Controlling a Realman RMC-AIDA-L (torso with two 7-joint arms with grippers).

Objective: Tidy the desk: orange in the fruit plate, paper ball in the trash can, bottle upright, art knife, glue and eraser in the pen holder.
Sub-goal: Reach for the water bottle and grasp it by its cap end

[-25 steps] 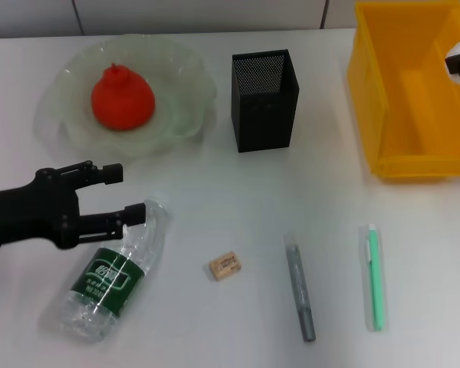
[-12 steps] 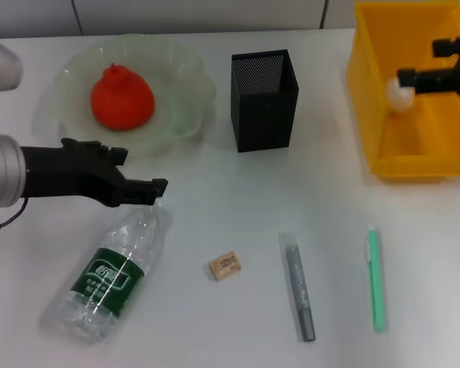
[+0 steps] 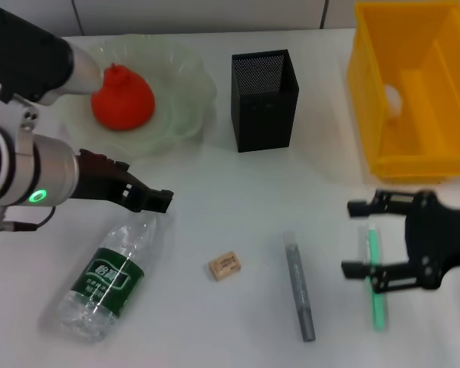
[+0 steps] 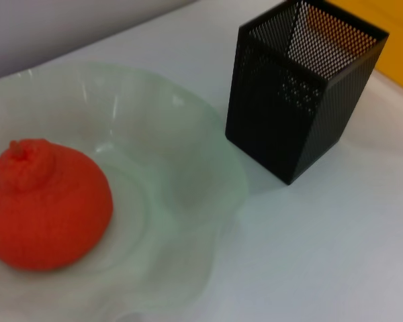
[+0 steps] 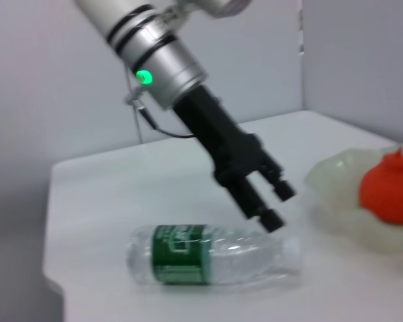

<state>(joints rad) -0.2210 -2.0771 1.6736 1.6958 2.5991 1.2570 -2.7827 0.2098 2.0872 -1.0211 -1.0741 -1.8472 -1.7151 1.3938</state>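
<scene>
Left end effector (image 3: 159, 198) above bottle's (image 3: 107, 274) neck

A plain white desk (image 3: 215, 192) fills the head view, lit evenly with soft shadows. Along its far edge runs a pale grey wall (image 3: 199, 15) split by dark vertical seams. The right wrist view shows the tabletop's rounded corner (image 5: 54, 268) and blank grey-white walls (image 5: 54, 80) meeting at a corner behind.
</scene>
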